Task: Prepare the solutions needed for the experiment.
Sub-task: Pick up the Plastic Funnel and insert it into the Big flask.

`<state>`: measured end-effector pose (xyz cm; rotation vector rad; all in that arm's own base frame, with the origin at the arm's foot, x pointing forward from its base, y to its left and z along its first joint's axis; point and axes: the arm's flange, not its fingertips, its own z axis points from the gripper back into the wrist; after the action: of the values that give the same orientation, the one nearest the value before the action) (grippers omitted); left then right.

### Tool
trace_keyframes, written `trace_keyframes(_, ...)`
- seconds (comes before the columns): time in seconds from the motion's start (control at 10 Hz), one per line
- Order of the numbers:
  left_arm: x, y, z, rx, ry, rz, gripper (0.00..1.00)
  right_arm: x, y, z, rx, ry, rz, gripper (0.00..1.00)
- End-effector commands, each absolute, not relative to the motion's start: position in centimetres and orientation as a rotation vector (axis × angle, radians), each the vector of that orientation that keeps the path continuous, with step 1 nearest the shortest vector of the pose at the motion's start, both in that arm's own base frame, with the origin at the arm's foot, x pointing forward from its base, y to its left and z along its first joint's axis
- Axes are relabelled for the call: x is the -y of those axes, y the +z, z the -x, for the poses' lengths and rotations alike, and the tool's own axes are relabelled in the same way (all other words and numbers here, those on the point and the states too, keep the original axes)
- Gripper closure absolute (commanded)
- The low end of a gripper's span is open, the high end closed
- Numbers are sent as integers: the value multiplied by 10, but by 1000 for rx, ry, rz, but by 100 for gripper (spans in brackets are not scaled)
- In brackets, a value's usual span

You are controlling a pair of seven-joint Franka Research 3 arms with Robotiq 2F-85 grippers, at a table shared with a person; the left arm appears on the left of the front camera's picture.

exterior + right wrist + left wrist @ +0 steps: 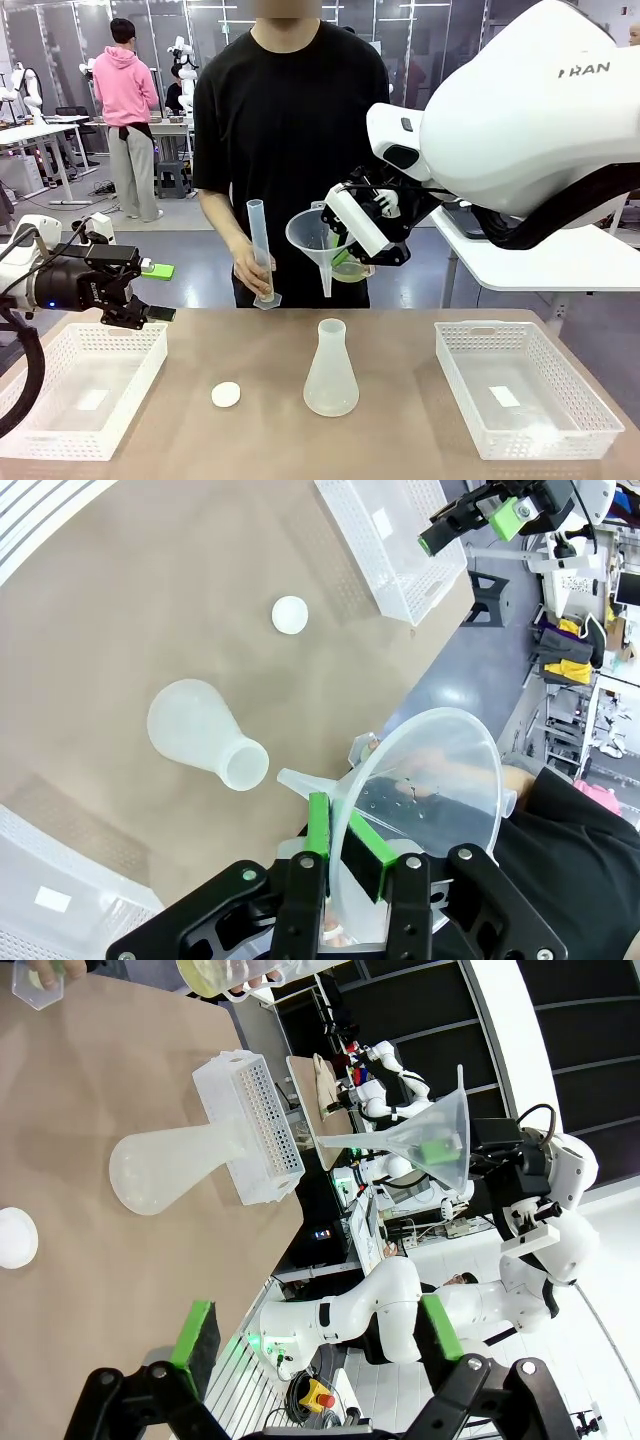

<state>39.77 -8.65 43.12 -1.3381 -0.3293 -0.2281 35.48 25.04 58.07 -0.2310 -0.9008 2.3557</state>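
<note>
Front view: reaches in high from the right, right claw pinched on the rim of a funnel, spout pointing down above the empty-looking flask standing mid-desk. Holds the left claw level and spread wide near the left basket. Shows yellow-green liquid in a jug behind the funnel, beside the person's hand gripping a tall cylinder.

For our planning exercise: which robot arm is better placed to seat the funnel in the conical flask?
Right. The right tool is shut on the funnel at its rim, spout down, close above the flask. The left tool stands open and empty, off by the left basket.
</note>
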Motion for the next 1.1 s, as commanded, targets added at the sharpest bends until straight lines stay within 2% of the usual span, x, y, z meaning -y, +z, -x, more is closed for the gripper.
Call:
trace_keyframes(0.0, 87, 432, -397, 326, -232, 1355, 0, -249, 572, -364, 897, 2342, 219, 94)
trace_keyframes(1.0, 87, 432, -397, 326, -232, 1355, 0, -243, 526, -392, 901, 2275, 78, 94)
